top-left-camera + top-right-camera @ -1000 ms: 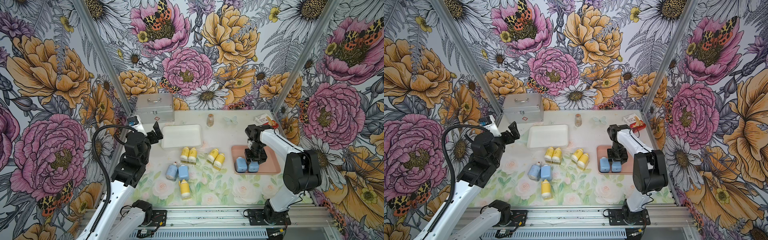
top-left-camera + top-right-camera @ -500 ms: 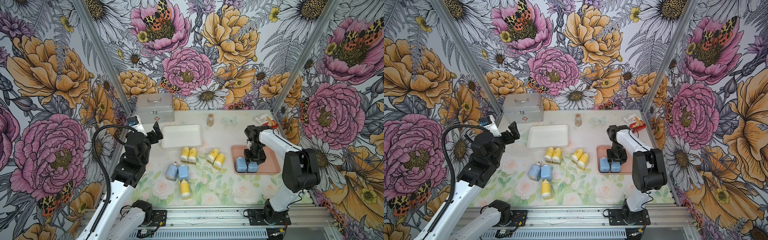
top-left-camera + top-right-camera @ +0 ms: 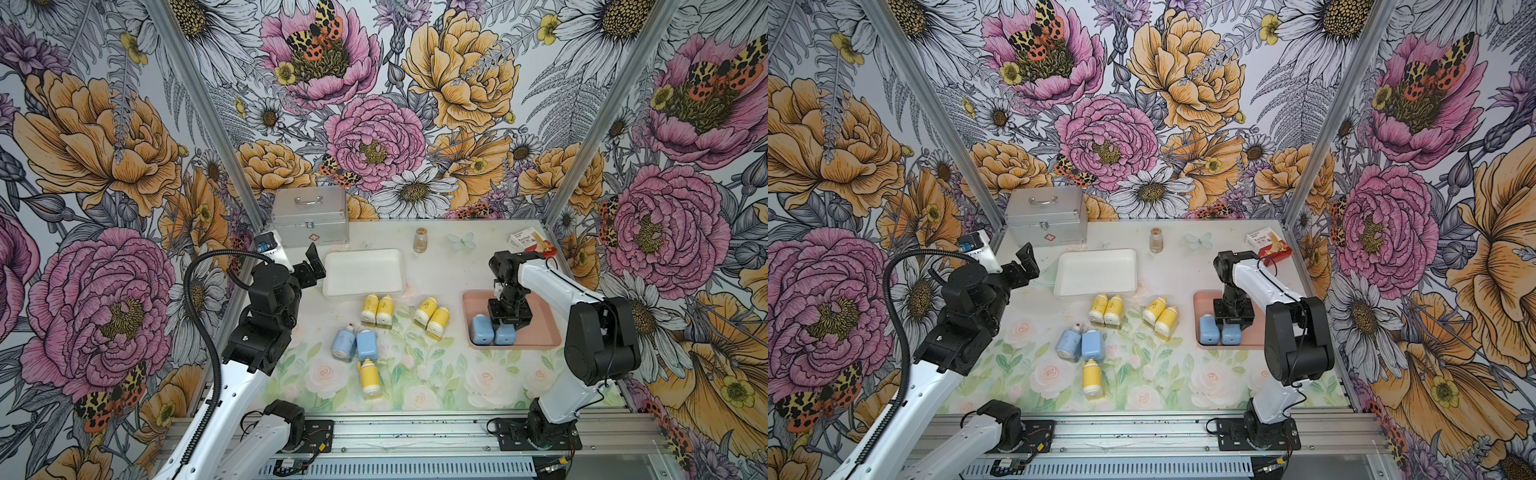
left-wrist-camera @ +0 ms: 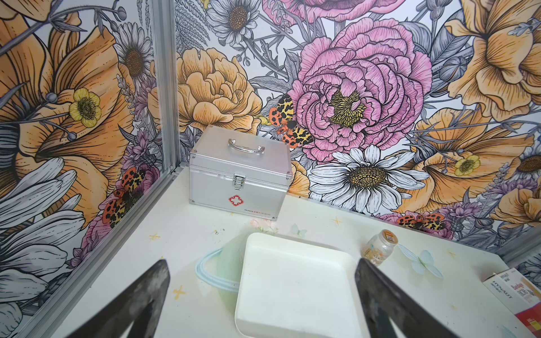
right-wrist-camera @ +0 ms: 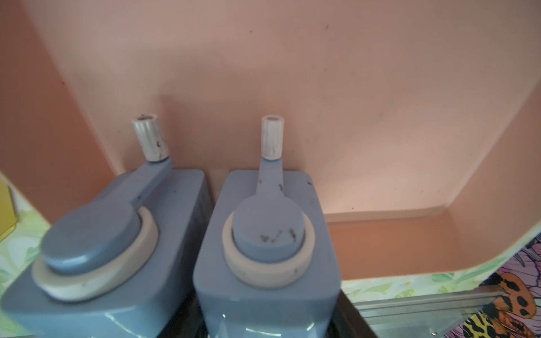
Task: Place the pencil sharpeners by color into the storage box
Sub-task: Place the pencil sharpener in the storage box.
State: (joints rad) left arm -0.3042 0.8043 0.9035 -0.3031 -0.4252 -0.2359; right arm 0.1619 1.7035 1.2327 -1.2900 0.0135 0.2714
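Left gripper [image 3: 315, 262] hangs wide open, empty, beside the white rectangular tray [image 3: 363, 272]. Mid-table lie five yellow bottle-shaped plastic pencil sharpeners [image 3: 369, 308] and two light blue pencil sharpeners [image 3: 344, 345]. Right gripper [image 3: 506, 324] clasps a standing light blue sharpener [image 5: 266, 263] in the pink plastic tray [image 3: 540, 328]. Only the right wrist view shows its white-tipped crank handle [image 5: 272, 137].

Five yellow sharpeners [image 3: 369, 376], four blue sharpeners [image 3: 367, 345], two trays [image 3: 363, 272], one case [image 3: 309, 216], vial [image 3: 420, 240] and carton [image 3: 528, 241].
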